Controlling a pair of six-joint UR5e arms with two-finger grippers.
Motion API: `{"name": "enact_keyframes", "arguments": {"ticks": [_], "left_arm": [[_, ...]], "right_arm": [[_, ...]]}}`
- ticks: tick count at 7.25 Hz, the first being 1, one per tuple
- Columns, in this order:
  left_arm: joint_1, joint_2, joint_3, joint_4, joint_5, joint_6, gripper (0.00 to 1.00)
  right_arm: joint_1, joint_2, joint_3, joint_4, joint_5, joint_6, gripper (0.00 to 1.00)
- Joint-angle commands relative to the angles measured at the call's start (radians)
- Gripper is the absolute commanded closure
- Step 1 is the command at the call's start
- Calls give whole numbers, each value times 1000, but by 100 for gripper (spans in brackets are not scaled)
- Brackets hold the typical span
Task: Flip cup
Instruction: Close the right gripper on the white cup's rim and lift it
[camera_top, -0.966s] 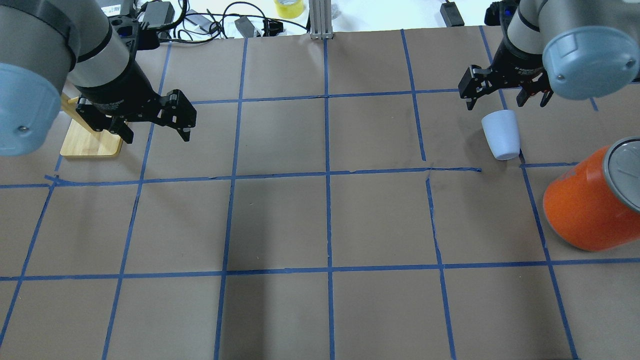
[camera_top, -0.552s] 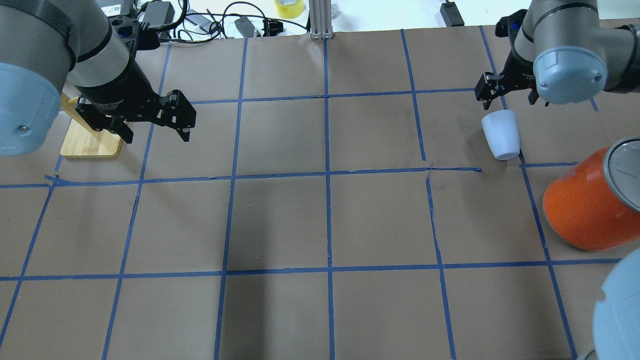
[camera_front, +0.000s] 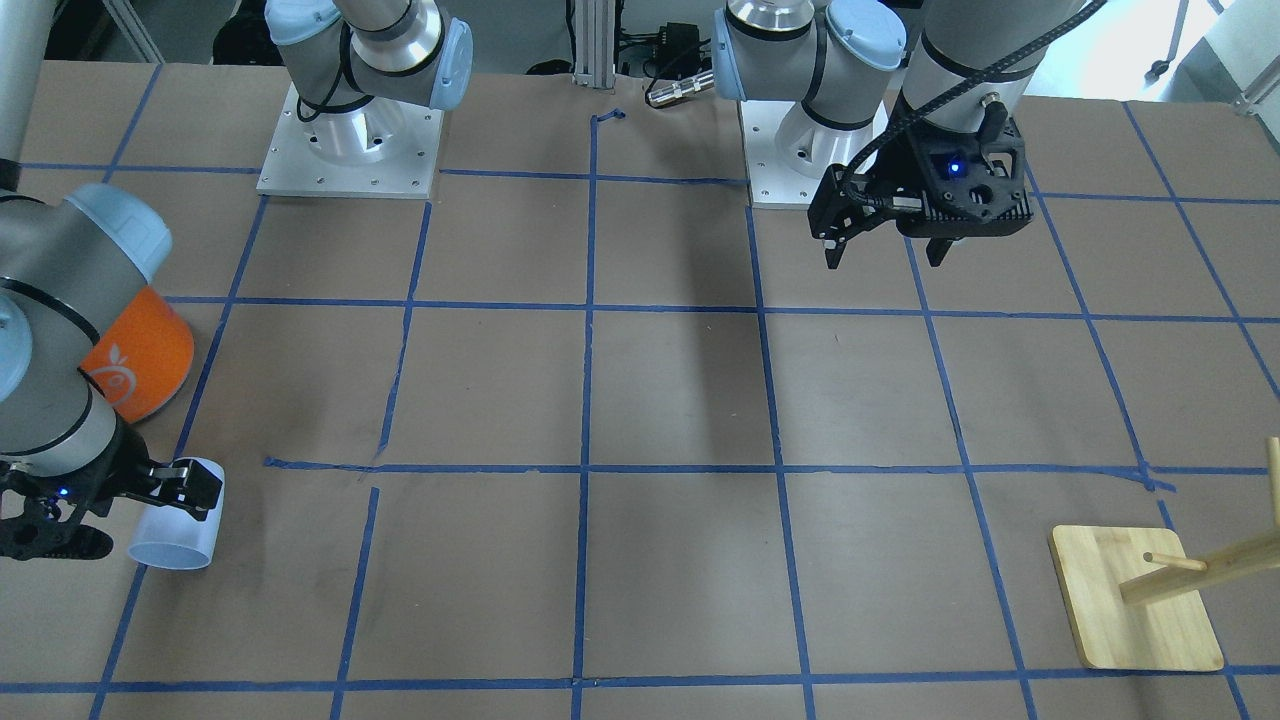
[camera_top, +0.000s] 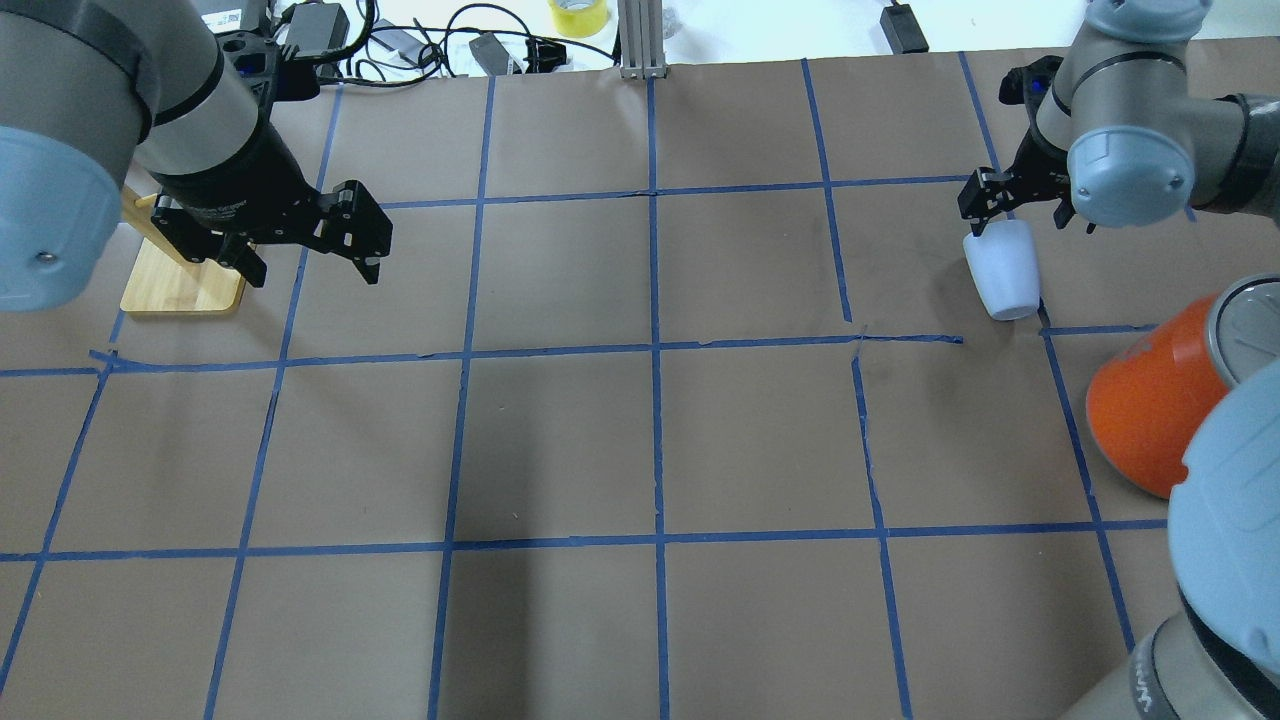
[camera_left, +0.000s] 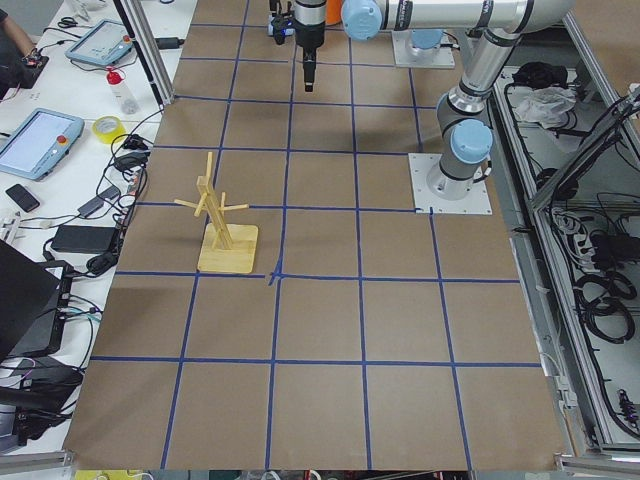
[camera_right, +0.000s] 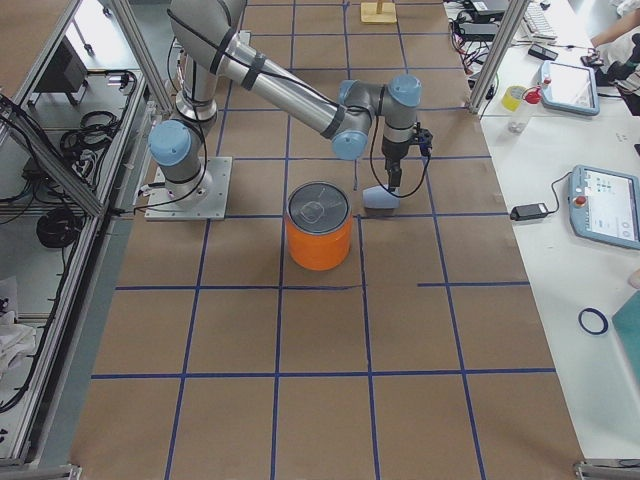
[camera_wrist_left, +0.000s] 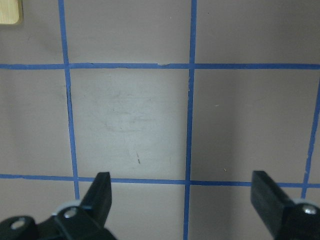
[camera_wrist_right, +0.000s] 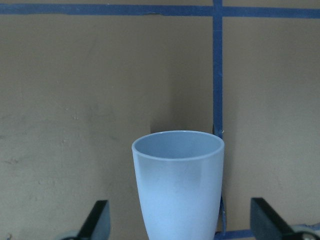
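Note:
The cup (camera_top: 1005, 275) is a small pale lavender-blue tumbler lying on its side on the brown paper at the right of the overhead view. It also shows in the front view (camera_front: 180, 535) and the exterior right view (camera_right: 380, 200). My right gripper (camera_top: 1010, 212) is open and hangs over the cup's far end. In the right wrist view the cup (camera_wrist_right: 177, 185) lies between the two spread fingers (camera_wrist_right: 100, 220), apart from both. My left gripper (camera_top: 315, 278) is open and empty above the table at the left, and its wrist view (camera_wrist_left: 182, 200) shows only taped paper and a corner of the wooden stand's base.
A big orange can (camera_top: 1140, 420) with a silver lid stands close to the cup, on the robot's side of it. A wooden peg stand (camera_front: 1135, 600) sits beside the left gripper. Cables and a tape roll (camera_top: 578, 15) lie beyond the far edge.
My right gripper has turned and come down toward the cup, so its fingers now hang above it. The cup has not moved. The left arm is still.

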Motion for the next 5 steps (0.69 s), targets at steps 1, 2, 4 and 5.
{"name": "enact_keyframes", "arguments": {"ticks": [1, 2, 4, 5], "left_arm": [[0, 0, 0, -2, 0, 0, 0], [0, 0, 0, -2, 2, 0, 0], [0, 0, -2, -2, 2, 0, 0], [0, 0, 0, -2, 2, 0, 0]], "right_arm": [[-2, 36, 46, -101, 16, -8, 0], [-13, 55, 57, -148, 14, -23, 0], [-21, 86, 58, -162, 31, -39, 0], [-21, 114, 58, -197, 31, -39, 0]]}}
